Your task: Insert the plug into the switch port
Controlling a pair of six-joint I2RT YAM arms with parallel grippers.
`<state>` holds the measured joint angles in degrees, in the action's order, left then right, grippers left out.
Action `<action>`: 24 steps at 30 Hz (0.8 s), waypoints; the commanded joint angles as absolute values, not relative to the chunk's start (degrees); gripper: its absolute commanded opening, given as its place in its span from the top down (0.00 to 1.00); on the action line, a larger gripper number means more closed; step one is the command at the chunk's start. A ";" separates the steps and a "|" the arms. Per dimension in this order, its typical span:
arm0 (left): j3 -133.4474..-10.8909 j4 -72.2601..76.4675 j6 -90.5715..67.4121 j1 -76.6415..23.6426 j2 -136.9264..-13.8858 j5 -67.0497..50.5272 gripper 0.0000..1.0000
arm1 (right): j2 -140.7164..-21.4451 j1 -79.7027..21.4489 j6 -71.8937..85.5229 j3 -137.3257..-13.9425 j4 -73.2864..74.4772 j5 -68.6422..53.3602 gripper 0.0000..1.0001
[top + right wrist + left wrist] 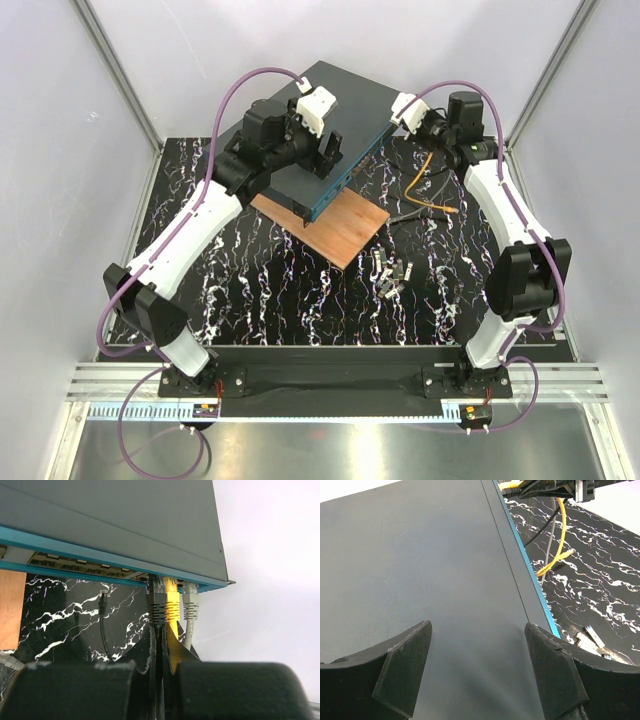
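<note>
Plug (172,605) at end of teal front face of switch (350,100), next to yellow boot. Right gripper (161,645) clamped on its tail. Left gripper (477,627) spread wide above switch top, holding nothing.

Risks:
- off-axis push jams tip on port lip
- fingers snag neighbour boots
- unbraced switch slides on wooden board (345,225)

Switch port itself hidden behind boots. Seating depth and latch unreadable. Contact between left pads and lid unclear.
</note>
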<state>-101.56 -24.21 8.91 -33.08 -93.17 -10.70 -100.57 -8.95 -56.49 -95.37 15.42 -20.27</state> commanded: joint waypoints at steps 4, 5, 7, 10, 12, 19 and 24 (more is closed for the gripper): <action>-103.71 -22.15 7.47 -32.08 -93.34 -11.43 0.19 | -103.89 -12.13 -55.55 -103.70 6.59 -21.18 1.00; -103.71 -22.24 6.95 -31.73 -93.60 -11.51 0.19 | -103.97 -12.13 -55.46 -104.06 6.59 -21.62 1.00; -103.71 -22.32 6.77 -31.38 -93.69 -11.86 0.19 | -104.06 -12.39 -55.98 -104.06 6.77 -21.80 1.00; -103.89 -22.24 6.59 -31.03 -93.69 -11.95 0.19 | -104.76 -12.57 -56.51 -103.01 6.51 -21.45 1.00; -103.89 -22.41 6.68 -30.94 -93.69 -12.04 0.20 | -104.85 -12.83 -56.16 -101.61 4.93 -21.18 1.00; -103.80 -22.41 6.77 -30.50 -94.04 -12.39 0.20 | -106.43 -12.92 -54.85 -107.56 6.59 -21.35 1.00; -104.06 -22.06 6.33 -30.32 -94.48 -12.39 0.20 | -106.00 -13.36 -54.05 -108.81 8.78 -23.11 1.00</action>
<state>-101.56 -24.36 7.38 -30.68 -94.13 -11.35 -104.44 -9.54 -54.24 -103.96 23.77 -18.48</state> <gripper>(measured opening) 0.805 0.031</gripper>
